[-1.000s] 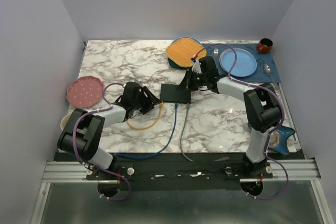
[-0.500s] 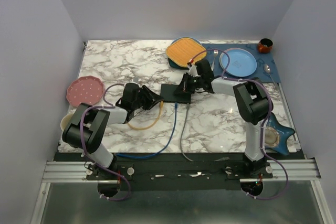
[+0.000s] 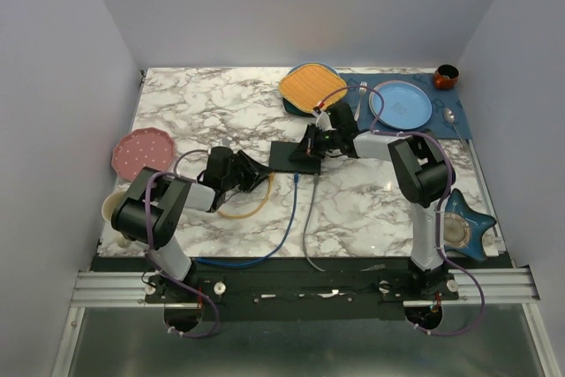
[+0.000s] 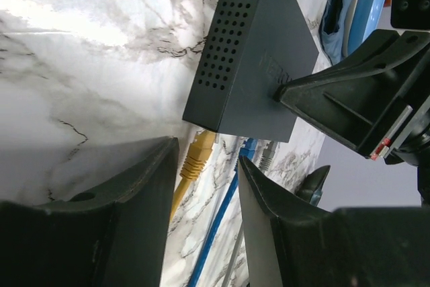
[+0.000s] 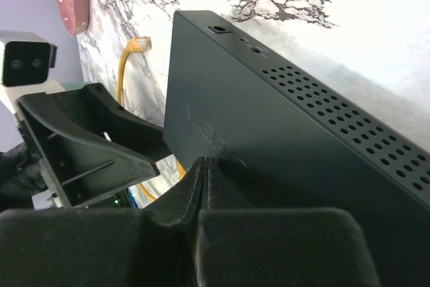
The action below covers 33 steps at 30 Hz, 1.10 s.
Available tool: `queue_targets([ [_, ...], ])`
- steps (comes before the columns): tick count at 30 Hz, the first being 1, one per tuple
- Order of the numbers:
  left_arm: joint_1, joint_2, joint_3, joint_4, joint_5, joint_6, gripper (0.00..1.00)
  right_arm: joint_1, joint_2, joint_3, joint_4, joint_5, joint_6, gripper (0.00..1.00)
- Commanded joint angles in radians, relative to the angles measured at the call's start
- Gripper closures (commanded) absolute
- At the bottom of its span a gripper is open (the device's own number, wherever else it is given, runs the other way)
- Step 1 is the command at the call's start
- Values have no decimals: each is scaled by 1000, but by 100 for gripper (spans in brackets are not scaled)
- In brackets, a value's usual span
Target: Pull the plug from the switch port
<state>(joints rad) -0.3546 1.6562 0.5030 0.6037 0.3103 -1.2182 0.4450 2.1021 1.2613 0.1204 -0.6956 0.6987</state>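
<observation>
**Q:** What has been changed within the last second?

**A:** The right gripper [image 5: 203, 166] has been shut and pressed onto the switch [image 3: 294, 155] at mid-table [image 3: 221, 103]. The left gripper [image 4: 207, 156] has been advanced and narrowed, with its fingers apart astride the yellow plug [image 4: 197, 154].

**Q:** What is implied?

**A:** The switch is judged braced. The plug is not yet clamped.

We see a white marble-patterned table [image 3: 221, 103] with grey veining. Near its middle lies a flat black switch [image 3: 287, 158]. A yellow cable [image 3: 238, 214] loops on the tabletop to the switch's left, while a blue cable [image 3: 287, 227] and a grey cable [image 3: 306, 236] run from it toward the near edge. A pink scalloped plate [image 3: 139, 151] sits at the left edge, a light blue plate [image 3: 291, 107] and a blue mat [image 3: 446, 125] at the far right, and a teal star-shaped dish [image 3: 483, 218] near the right edge.
</observation>
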Motion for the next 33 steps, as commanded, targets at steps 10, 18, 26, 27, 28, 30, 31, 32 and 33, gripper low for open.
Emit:
queue_targets([
  [10, 6, 97, 14, 122, 32, -75, 54, 6, 41, 12, 18, -24, 12, 95],
  [18, 6, 99, 22, 96, 18, -79, 57, 6, 44, 13, 19, -21, 13, 95],
  [26, 6, 113, 22, 91, 21, -84, 66, 6, 45, 9, 19, -18, 13, 96],
  [27, 6, 116, 20, 97, 23, -86, 66, 6, 47, 9, 19, -16, 15, 96],
  [28, 6, 116, 20, 100, 27, -86, 67, 6, 47, 9, 19, -18, 13, 96],
  [30, 6, 122, 19, 105, 29, -86, 67, 6, 47, 9, 19, -18, 15, 96],
  [31, 6, 123, 19, 103, 30, -86, 67, 6, 47, 9, 19, -18, 15, 96],
  [32, 6, 125, 19, 105, 30, -86, 67, 6, 47, 9, 19, -16, 16, 96],
  [33, 6, 128, 19, 103, 32, -86, 67, 4, 49, 9, 19, -18, 16, 96],
])
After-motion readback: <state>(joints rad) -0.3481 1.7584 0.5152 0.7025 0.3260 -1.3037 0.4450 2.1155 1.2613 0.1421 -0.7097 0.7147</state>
